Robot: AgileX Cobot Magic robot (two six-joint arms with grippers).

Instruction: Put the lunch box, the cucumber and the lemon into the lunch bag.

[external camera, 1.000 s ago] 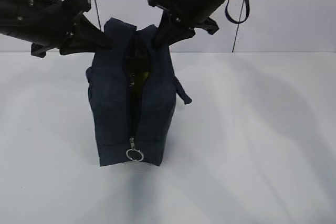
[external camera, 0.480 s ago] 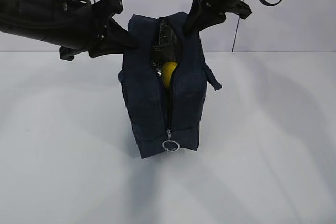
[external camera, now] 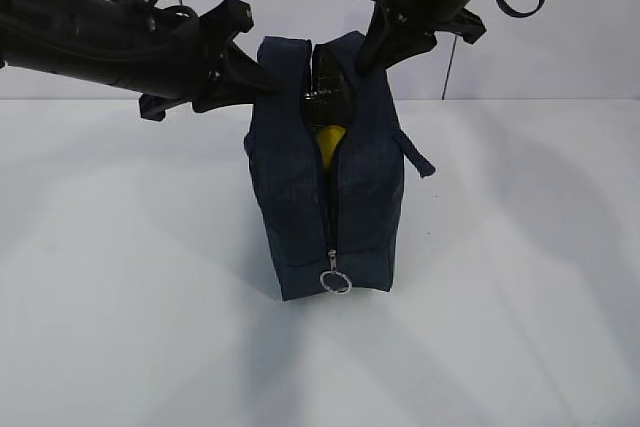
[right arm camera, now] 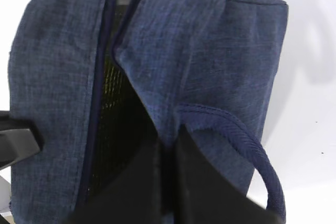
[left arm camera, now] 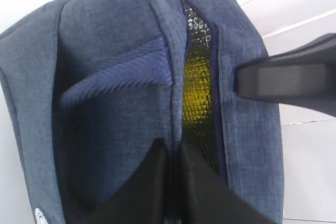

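Exterior view: left gripper (external camera: pixel 262 77) pinches the lunch bag (external camera: pixel 325 197) at its upper left edge, right gripper (external camera: pixel 372 55) clamps the upper right edge. Between them the bag hangs upright above the white table (external camera: pixel 520 277), zipper gaping, lemon (external camera: pixel 328 139) showing yellow inside.

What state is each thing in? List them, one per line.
bag: hanging upright in the air, zipper open most of its length, ring pull low, top held from both sides
lemon: inside the bag, seen through the opening
strap: hanging loose on the bag's side
left tool: shut on the bag's fabric edge
right tool: shut on the bag's fabric edge
table: clear beneath the bag
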